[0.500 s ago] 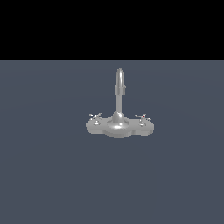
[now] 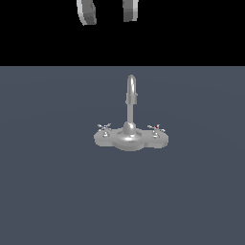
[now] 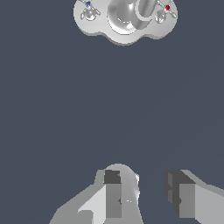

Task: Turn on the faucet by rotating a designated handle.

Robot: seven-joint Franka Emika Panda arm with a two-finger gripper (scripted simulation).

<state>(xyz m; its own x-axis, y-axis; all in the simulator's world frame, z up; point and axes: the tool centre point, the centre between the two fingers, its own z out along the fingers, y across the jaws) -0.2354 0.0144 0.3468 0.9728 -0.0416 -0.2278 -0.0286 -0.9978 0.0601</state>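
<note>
The silver-grey faucet (image 2: 130,136) stands on the dark grey floor with a tall gooseneck spout (image 2: 131,95) and a lobed base. A cross handle (image 2: 104,128) sits at the exterior view's left and a red-marked cross handle (image 2: 156,128) at its right. In the wrist view the faucet's base (image 3: 124,33) shows with a blue-marked handle (image 3: 88,8) and a red-marked handle (image 3: 166,8). My gripper (image 2: 107,12) hangs high above the faucet, open and empty, only its fingertips showing. In the wrist view the gripper (image 3: 144,192) is apart from the faucet.
The flat dark grey floor (image 2: 57,191) spreads all around the faucet. A black background fills the top of the exterior view.
My gripper's fingertips have come into the exterior view at the top edge; they were not in view before. The faucet has not moved.
</note>
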